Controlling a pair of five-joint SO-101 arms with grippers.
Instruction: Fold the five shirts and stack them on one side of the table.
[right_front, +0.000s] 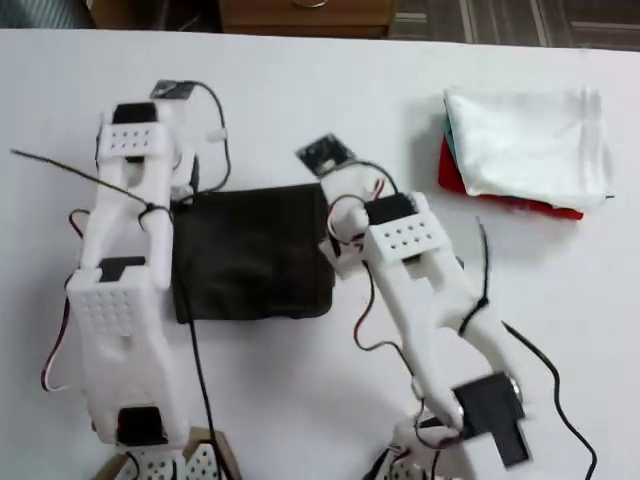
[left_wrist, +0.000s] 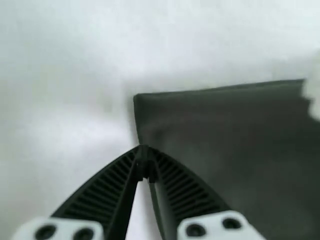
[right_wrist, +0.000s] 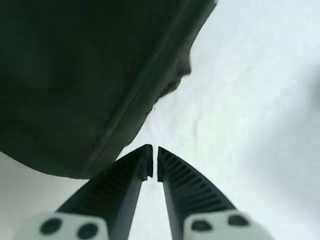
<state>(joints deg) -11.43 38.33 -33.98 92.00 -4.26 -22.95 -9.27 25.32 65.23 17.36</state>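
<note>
One folded dark shirt (right_front: 250, 255) lies on the table (right_front: 300, 90) between two arms. One stack (right_front: 525, 150), white on top with red and teal edges beneath, sits well apart. Left gripper (left_wrist: 144, 167): closed at the shirt's edge. Right gripper (right_wrist: 154, 162): closed, just beside the shirt.

Two white arms, black fittings.
The left arm (right_front: 120, 290) and right arm (right_front: 430, 290) have white shells with hole grids, black motors and loose black, red and white cables; the left gripper (left_wrist: 144, 162) and right gripper (right_wrist: 154, 162) are ribbed and black.
</note>
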